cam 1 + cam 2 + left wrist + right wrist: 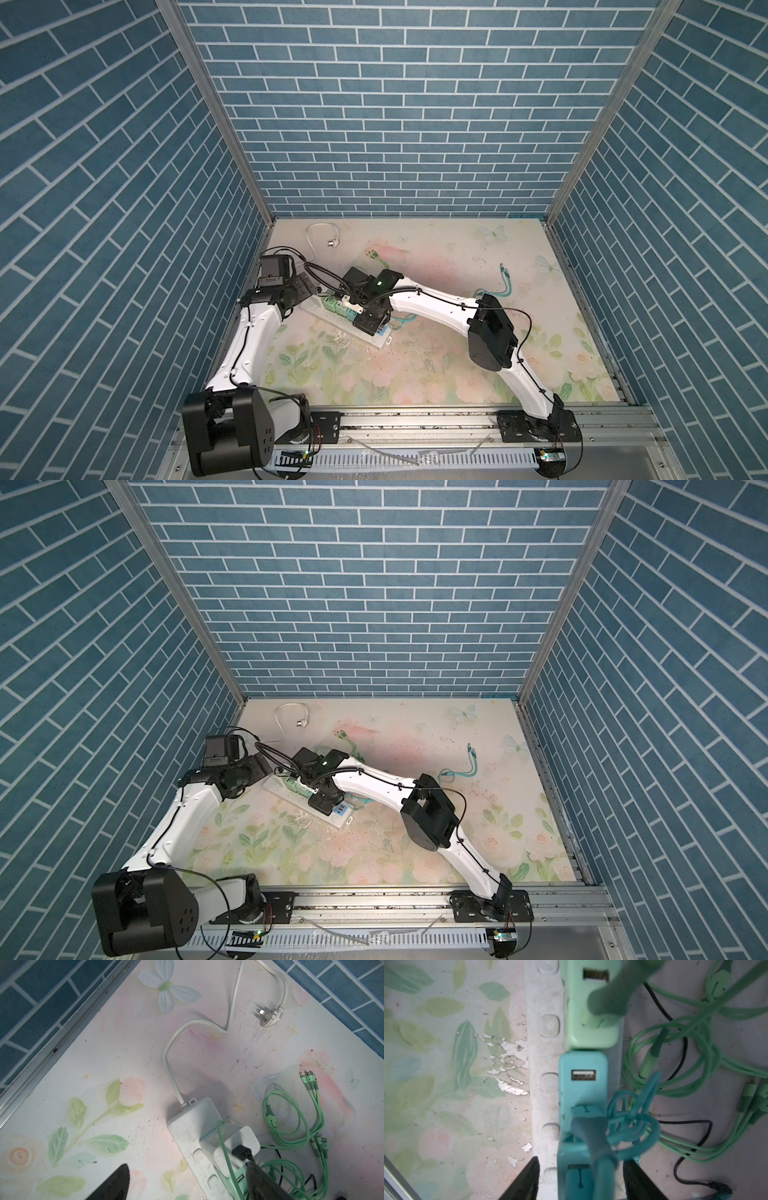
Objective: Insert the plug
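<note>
A white power strip (376,340) (341,820) lies slantwise on the flowered mat at left of centre. Several plugs stand in it in a row: a white one (239,1138), a mint one (591,1028) and teal ones (583,1088). My right gripper (581,1160) (368,322) is open astride the nearest teal plug (575,1184). Its black fingers (529,1176) stand clear of that plug on both sides. A blurred teal cable (600,1153) rises in front of it. My left gripper (188,1164) (304,286) is open over the strip's cord end, holding nothing.
The strip's own white cord and plug (270,1016) lie loose towards the back left corner. Green charging cables (291,1126) (505,286) and a black cable (685,1167) sprawl beside the strip. Blue brick walls and metal rails close in the mat.
</note>
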